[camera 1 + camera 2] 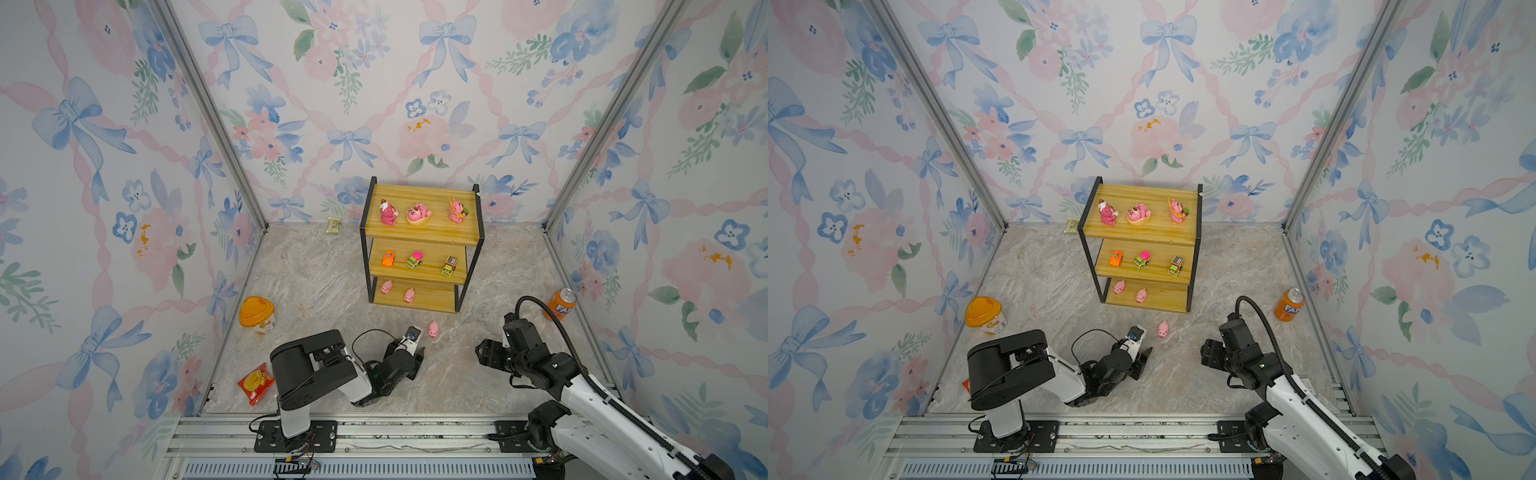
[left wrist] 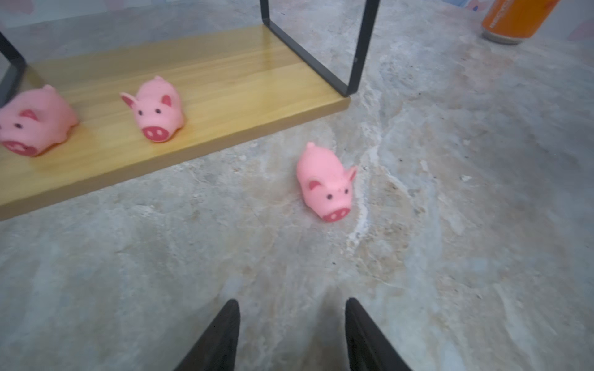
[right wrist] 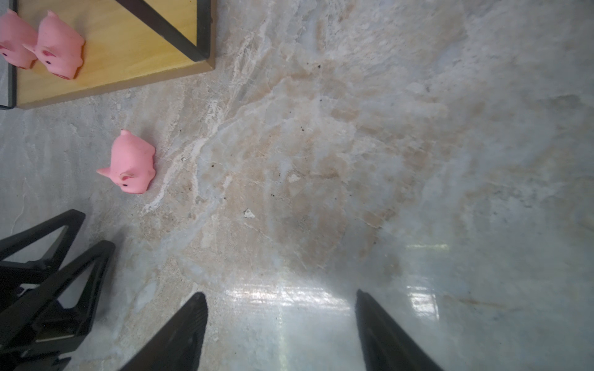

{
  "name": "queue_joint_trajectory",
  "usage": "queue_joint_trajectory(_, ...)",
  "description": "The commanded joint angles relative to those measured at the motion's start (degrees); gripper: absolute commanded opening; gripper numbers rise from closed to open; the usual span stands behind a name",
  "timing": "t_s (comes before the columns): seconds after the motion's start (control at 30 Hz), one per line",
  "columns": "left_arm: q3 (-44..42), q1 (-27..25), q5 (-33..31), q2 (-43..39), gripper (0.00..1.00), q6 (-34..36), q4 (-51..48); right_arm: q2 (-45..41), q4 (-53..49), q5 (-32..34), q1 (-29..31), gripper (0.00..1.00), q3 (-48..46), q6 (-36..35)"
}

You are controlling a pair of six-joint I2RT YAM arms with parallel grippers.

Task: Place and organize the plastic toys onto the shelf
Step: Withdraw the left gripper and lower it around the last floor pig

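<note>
The shelf [image 1: 415, 195] stands at the back middle. Its top board carries three dark pink bears [image 1: 419, 214], its middle board three mini cars [image 1: 414, 260], and its bottom board [image 2: 225, 80] two pale pink pigs [image 1: 386, 286]. A third pig [image 1: 433, 329] [image 2: 324, 183] [image 3: 131, 163] lies on the marble floor in front of the shelf. My left gripper [image 1: 417, 353] [image 2: 292, 303] is open and empty, low over the floor a short way before that pig. My right gripper [image 1: 480, 353] [image 3: 281, 297] is open and empty to the pig's right.
An orange-lidded tub [image 1: 256, 316] and a red snack packet [image 1: 255, 382] sit at the left. An orange soda can [image 1: 561, 303] stands by the right wall. A small pale packet [image 1: 333, 225] lies against the back wall. The arms' rail runs along the front edge.
</note>
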Motion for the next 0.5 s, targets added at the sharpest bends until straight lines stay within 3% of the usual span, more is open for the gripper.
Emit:
queue_joint_trajectory(0.0, 0.87, -2.5, -0.36, 2.75, 0.56, -0.2, 3.47, -1.21, -1.79, -0.09, -0.6, 0.75, -1.0, -0.35)
queue_joint_trajectory(0.1, 2.12, -2.97, -0.5, 3.85, 0.64, -0.22, 4.2, -2.1, -1.76, -0.02, -0.6, 0.75, -1.33, -0.13)
queue_joint_trajectory(0.23, 3.55, -3.0, -1.98, 5.25, 0.59, -0.61, 4.22, -2.08, -1.99, 0.08, -0.71, 0.75, -1.03, -0.28)
queue_joint_trajectory(0.47, 5.19, -2.89, -4.57, 6.4, 0.65, -0.87, 4.09, -1.62, -1.84, 0.08, -0.7, 0.75, -1.03, -0.09)
